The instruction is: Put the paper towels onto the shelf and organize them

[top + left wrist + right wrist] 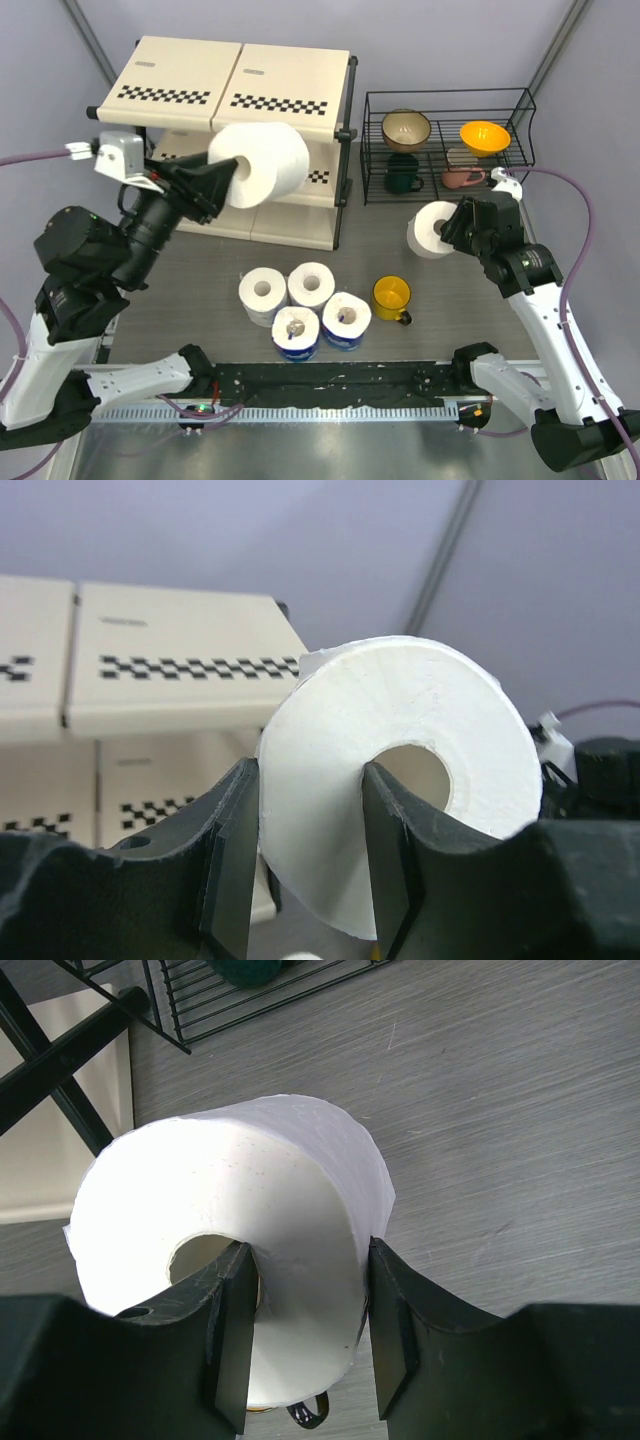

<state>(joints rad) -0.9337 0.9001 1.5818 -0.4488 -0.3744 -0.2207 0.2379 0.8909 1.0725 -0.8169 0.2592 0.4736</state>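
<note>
The left gripper point(228, 172) pinches a bare white roll point(268, 160) by its wall, one finger inside the core, raised before the shelf point(230, 75). The right gripper point(447, 228) clamps a second roll point(428, 235) likewise near the wire rack point(445, 105). The paper looks light, soft and crushable, so this core-and-wall pinch seems the surest hold.

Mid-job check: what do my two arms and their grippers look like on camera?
The left arm and right arm match: white shells, black joint housings, a purple cable trailing from each wrist. The left gripper and right gripper are black, with two flat wedge fingers. A silver camera box sits on the left wrist.
</note>
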